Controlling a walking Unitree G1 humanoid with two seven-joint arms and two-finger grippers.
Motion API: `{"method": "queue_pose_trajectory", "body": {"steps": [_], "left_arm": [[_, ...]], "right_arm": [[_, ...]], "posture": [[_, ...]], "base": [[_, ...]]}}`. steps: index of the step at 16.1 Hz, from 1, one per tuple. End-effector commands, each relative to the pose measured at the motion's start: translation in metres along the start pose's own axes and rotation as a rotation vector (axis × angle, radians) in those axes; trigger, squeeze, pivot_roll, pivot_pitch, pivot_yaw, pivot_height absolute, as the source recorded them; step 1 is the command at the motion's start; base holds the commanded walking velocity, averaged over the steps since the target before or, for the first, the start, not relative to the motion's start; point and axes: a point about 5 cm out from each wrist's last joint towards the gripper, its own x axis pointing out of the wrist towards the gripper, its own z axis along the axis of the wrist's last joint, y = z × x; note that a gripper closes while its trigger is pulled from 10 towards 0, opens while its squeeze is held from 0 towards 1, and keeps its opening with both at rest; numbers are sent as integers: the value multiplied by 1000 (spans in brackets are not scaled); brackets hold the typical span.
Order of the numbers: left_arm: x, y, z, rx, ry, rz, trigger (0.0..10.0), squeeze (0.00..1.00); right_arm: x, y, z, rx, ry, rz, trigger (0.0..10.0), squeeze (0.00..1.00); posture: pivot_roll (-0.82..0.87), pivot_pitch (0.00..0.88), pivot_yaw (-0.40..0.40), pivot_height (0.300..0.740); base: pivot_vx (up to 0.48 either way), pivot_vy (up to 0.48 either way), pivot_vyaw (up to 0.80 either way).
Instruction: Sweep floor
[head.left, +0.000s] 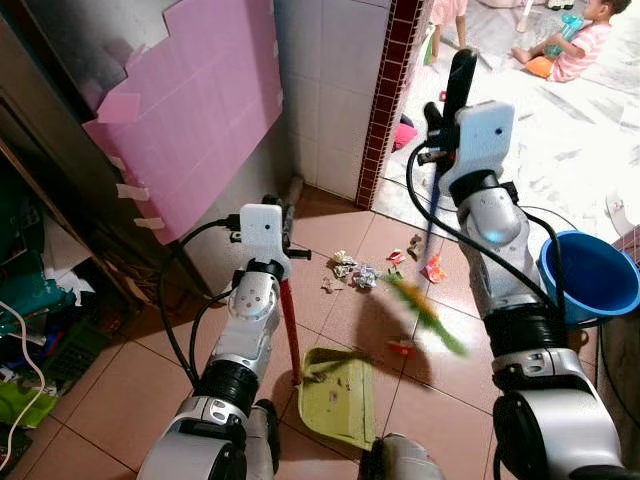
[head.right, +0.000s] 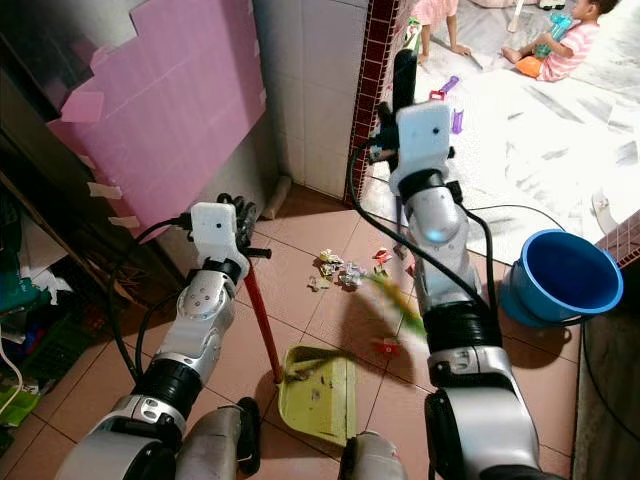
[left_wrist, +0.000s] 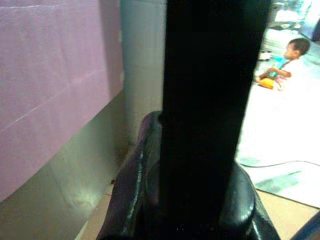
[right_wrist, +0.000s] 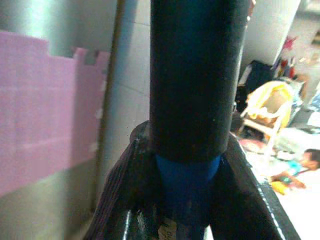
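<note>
My left gripper (head.left: 272, 208) is shut on the black grip of a red dustpan pole (head.left: 291, 330). The pole stands upright, and its green dustpan (head.left: 342, 398) rests on the tiles by my feet with bits of dirt in it. Raised near the tiled pillar, my right gripper (head.left: 438, 122) is shut on a broom handle (right_wrist: 192, 75) with a black top and a blue shaft. The broom's green bristles (head.left: 425, 312) are blurred, low over the floor just right of the dustpan. Paper scraps (head.left: 355, 270) lie on the tiles beyond the pan, with a red scrap (head.left: 401, 348) nearer to it.
A blue bucket (head.left: 592, 276) stands at the right. A pink foam mat (head.left: 190, 110) leans on the left wall above clutter (head.left: 30, 330). The tiled pillar (head.left: 390, 90) rises ahead. A child (head.left: 585, 40) sits on the pale floor beyond it, with another person's legs (head.left: 445, 18) nearby.
</note>
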Motion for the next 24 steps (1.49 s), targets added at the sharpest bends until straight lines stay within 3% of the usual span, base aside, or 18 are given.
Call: {"method": "queue_pose_trajectory", "body": {"steps": [1, 4, 7, 8, 10, 13, 15, 18, 21, 24], "left_arm": [[0, -3, 3, 5, -13, -20, 10000, 0], [0, 2, 4, 20, -14, 14, 10000, 0], [-2, 9, 4, 66, -31, 84, 10000, 0], [-2, 19, 4, 132, -31, 197, 10000, 0], [-2, 29, 2, 205, -25, 300, 10000, 0], [-3, 34, 2, 220, -26, 369, 10000, 0], [-1, 33, 3, 217, -41, 391, 10000, 0], [-1, 26, 0, 225, -38, 378, 10000, 0], [0, 17, -3, 198, -23, 322, 10000, 0], [1, 9, -4, 165, -17, 285, 10000, 0]], "right_arm": [[1, -2, 14, -26, -80, -21, 10000, 0], [-6, -1, 3, -62, -59, -18, 10000, 0], [-15, 11, -22, -1, 73, -25, 10000, 0], [-19, 19, -30, 9, 122, -17, 10000, 0], [-25, 34, -34, 52, 154, 11, 10000, 0], [-32, 44, -47, 123, 249, 41, 10000, 0], [-35, 52, -54, 280, 336, 61, 10000, 0], [-27, 56, -41, 440, 324, 70, 10000, 0], [-24, 58, -34, 529, 324, 51, 10000, 0], [-14, 57, -17, 791, 273, -1, 10000, 0]], "posture": [[-71, 85, 27, 740], [-71, 82, 26, 740], [-66, 78, 26, 740], [-66, 78, 27, 740], [-67, 82, 30, 740], [-72, 85, 28, 740], [-75, 87, 25, 740], [-82, 87, 24, 740], [-87, 86, 23, 740], [-89, 86, 23, 740]], "base": [[0, 0, 0], [0, 0, 0], [0, 0, 0], [0, 0, 0], [0, 0, 0], [0, 0, 0], [0, 0, 0], [0, 0, 0], [0, 0, 0], [0, 0, 0]]}}
